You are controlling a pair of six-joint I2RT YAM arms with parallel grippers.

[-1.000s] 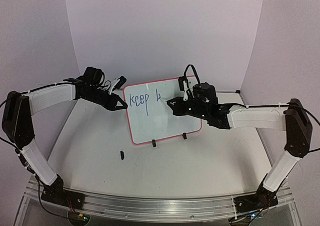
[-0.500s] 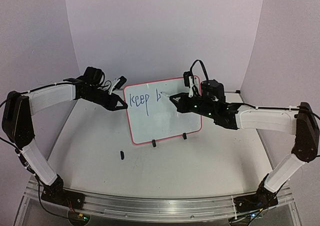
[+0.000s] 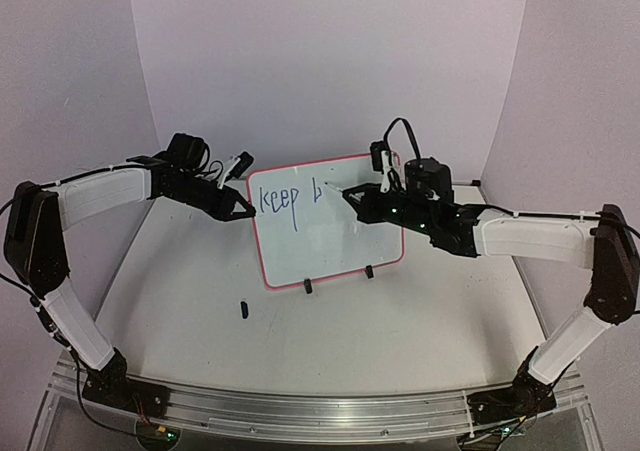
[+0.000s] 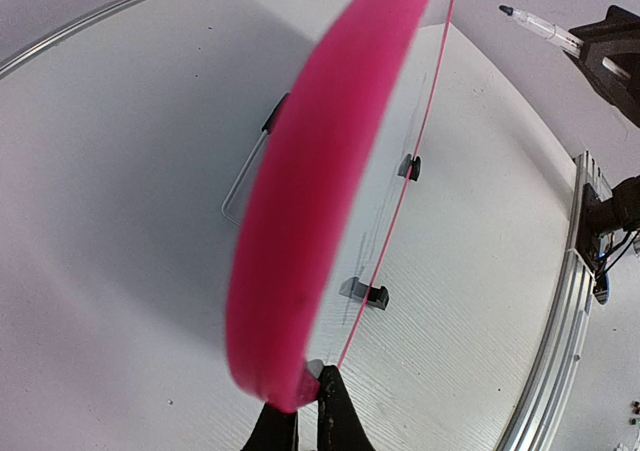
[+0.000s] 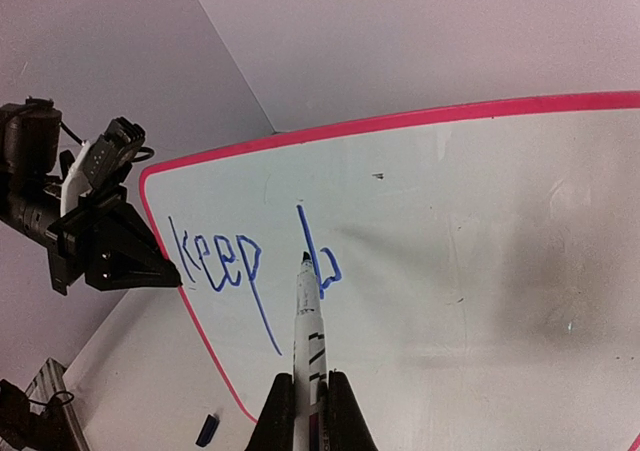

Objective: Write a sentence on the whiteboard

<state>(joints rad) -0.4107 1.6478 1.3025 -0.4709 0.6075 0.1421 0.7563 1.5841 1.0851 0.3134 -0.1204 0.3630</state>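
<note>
1 whiteboard (image 3: pixel 330 246) upright on table (image 3: pixel 420 316), 2 clip feet (image 3: pixel 307 287) | left hand (image 3: pixel 243 211) pinching its left edge | right hand (image 5: pixel 309 383) clamped on 1 marker (image 5: pixel 307 316), tip at the "b" | sentence (image 3: pixel 285 199) reads "keep b" | 1 cap (image 3: pixel 243 309) loose

Above the aluminium rail (image 3: pixel 300 408), the left arm (image 3: pixel 100 193) and right arm (image 3: pixel 520 237) each show white link shells, black joint housings, and black cables looping over black wrists.

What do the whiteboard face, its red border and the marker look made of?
The whiteboard face: glossy coated sheet, with soft reflections and smudges. Its red border: probably matte plastic or rubber, rounded edge. The marker: smooth white plastic barrel, printed markings.
</note>
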